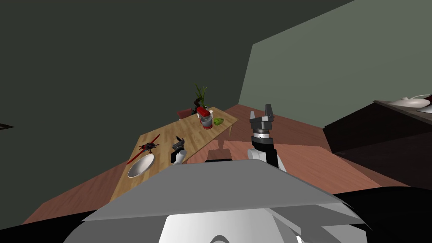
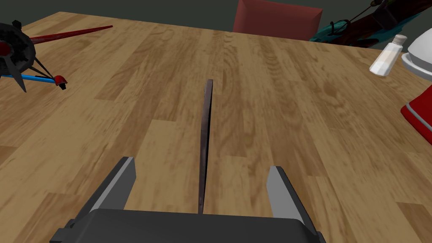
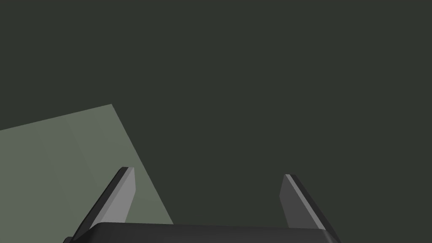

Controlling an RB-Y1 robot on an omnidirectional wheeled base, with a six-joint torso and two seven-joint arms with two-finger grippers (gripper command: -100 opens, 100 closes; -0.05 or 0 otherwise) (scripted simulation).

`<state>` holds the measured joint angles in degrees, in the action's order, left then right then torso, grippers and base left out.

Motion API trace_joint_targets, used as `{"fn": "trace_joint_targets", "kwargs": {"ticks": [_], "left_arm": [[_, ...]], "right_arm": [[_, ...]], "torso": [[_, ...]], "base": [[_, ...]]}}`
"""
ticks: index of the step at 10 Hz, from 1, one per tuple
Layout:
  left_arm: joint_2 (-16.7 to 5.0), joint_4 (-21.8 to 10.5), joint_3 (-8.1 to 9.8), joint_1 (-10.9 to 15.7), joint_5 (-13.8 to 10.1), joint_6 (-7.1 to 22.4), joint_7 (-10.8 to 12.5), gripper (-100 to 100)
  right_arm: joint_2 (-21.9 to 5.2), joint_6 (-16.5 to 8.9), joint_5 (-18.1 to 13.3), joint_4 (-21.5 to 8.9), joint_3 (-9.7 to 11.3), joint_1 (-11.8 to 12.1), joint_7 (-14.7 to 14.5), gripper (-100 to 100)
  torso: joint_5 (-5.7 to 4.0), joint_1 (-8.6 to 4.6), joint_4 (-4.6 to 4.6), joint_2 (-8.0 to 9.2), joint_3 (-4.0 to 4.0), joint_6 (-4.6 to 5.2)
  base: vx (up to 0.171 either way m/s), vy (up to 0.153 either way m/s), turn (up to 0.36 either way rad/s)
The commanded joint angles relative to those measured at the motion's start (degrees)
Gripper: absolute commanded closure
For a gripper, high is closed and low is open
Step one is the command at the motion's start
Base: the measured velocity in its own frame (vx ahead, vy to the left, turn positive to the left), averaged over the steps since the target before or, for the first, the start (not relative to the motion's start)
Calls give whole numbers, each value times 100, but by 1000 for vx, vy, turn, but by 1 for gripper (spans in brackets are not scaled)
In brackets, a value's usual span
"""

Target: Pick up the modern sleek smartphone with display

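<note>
Left jaws apart, right jaws apart; the edge-on smartphone (image 2: 206, 126) runs midway between the left pair toward 12 o'clock.

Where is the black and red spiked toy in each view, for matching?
Head view: black and red spiked toy on the wooden table, just beyond the bowl, left of the left gripper.
Left wrist view: the toy lies on the table beside the open left gripper.
Right wrist view: right gripper, open, aimed away from the table.
Shared landmark: the wooden table.
</note>
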<state>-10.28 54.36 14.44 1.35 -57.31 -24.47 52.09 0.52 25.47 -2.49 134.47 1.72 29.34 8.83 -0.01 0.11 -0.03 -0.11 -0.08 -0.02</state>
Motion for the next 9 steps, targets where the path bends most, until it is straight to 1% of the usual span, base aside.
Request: {"fn": "trace_joint_targets", "kwargs": {"ticks": [1, 2, 3, 7, 8, 9], "left_arm": [[0, 0, 0, 0, 0, 0, 0, 0], [0, 0, -1, 0, 0, -2, 1, -100], [0, 0, -1, 0, 0, -2, 1, 100], [0, 0, -1, 0, 0, -2, 1, 100], [0, 0, -1, 0, 0, -2, 1, 0], [-98, 64, 57, 91, -50, 162, -33, -100]], "right_arm": [[0, 0, 0, 0, 0, 0, 0, 0], [0, 0, 0, 0, 0, 0, 0, 0], [0, 0, 0, 0, 0, 0, 0, 0], [0, 0, 0, 0, 0, 0, 0, 0], [0, 0, 0, 0, 0, 0, 0, 0], [0, 0, 0, 0, 0, 0, 0, 0]], "torso": [[0, 0, 0, 0, 0, 0], [0, 1, 0, 1, 1, 0], [0, 2, 0, 2, 1, 0], [1, 2, 1, 2, 1, 0], [1, 2, 1, 2, 1, 0], [1, 2, 1, 2, 1, 0]], "base": [[0, 0, 0], [0, 0, 0], [0, 0, 0], [0, 0, 0], [0, 0, 0], [-14, -17, 42]]}}
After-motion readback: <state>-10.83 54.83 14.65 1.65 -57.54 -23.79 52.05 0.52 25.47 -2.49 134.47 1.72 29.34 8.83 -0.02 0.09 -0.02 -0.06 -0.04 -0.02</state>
